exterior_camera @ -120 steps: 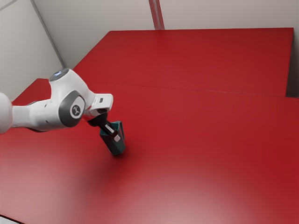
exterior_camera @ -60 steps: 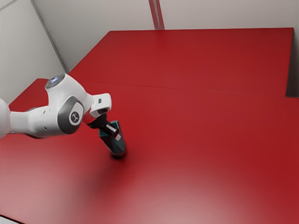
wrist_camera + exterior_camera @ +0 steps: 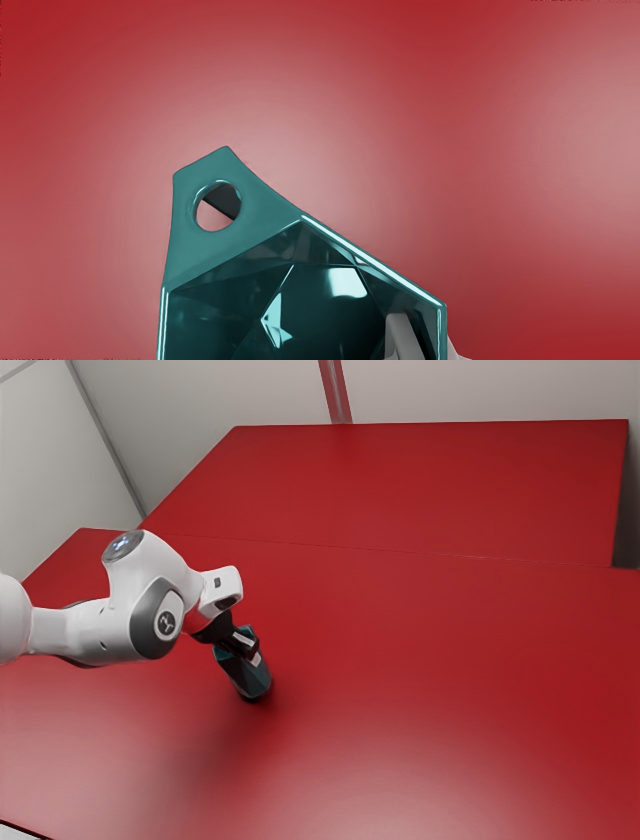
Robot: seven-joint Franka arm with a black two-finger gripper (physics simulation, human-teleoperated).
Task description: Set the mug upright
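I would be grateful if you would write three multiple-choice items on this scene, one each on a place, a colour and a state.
1. Where are the fingers of the black two-finger gripper?
A. Both inside the glossy teal faceted mug
B. One inside, one outside
C. Both beneath its base

2. What colour is the broad, flat tabletop?
A. White
B. Green
C. Red

3. How does the mug stand?
A. Tilted
B. Upright
C. Upside down

Key:
1. B: the wrist view shows the mug's wall between the two fingers.
2. C: both views show a red surface.
3. A: in the exterior view its body leans, top toward that view's left.
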